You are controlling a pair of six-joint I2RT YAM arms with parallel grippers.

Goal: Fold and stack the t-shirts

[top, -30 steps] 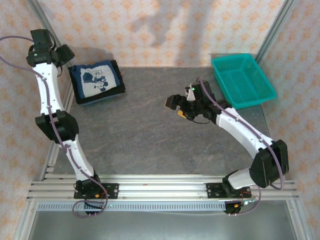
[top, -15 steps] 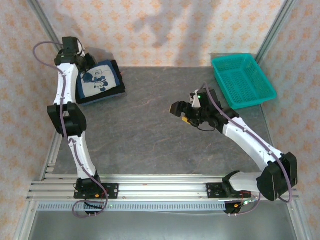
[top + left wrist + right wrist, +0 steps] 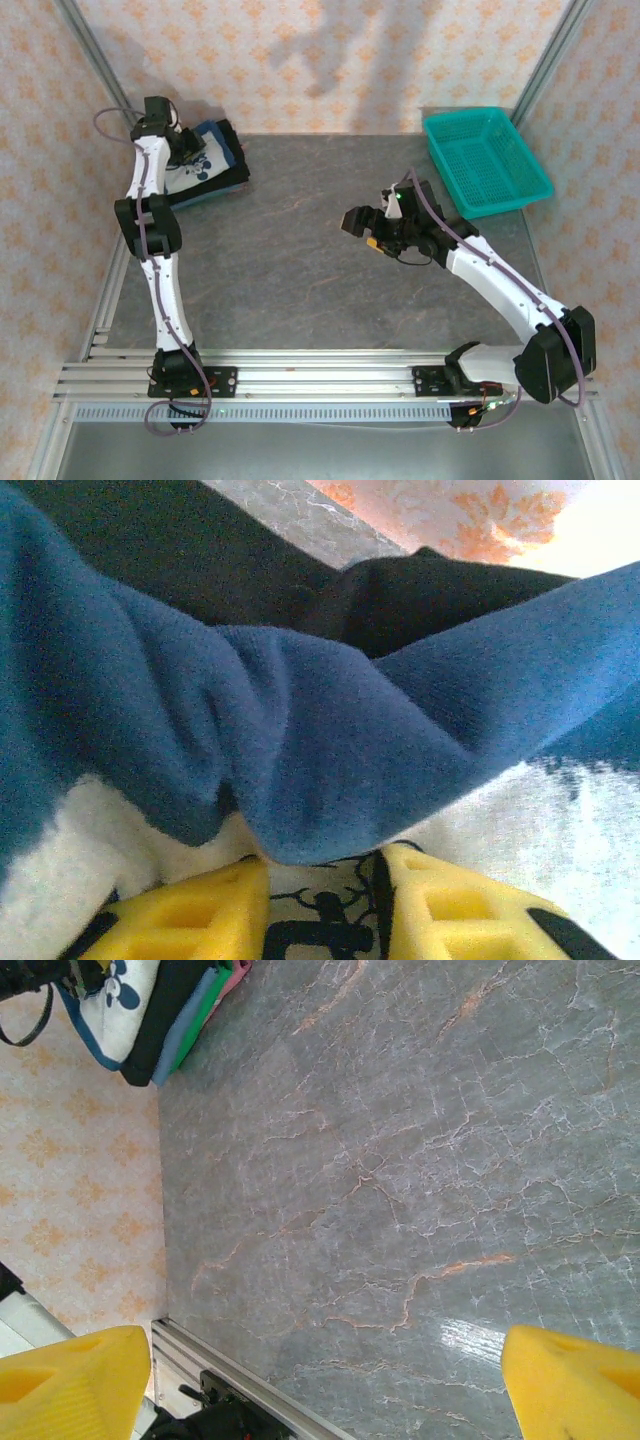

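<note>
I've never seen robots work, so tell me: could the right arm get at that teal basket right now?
Probably yes: the right gripper hangs open, empty, with bare table between it and the teal basket.

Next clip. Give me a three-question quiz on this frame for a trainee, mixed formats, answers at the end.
1. True or false: the right gripper is shut on a shirt.
2. Which lies uppermost on the folded stack? A: the navy t-shirt with the white print; B: a plain red shirt; C: a striped towel.
3. Fill in: the teal basket sits at the far ___ corner of the table.
Key: 1 false, its fingers are spread wide over bare table; 2 A; 3 right.
</note>
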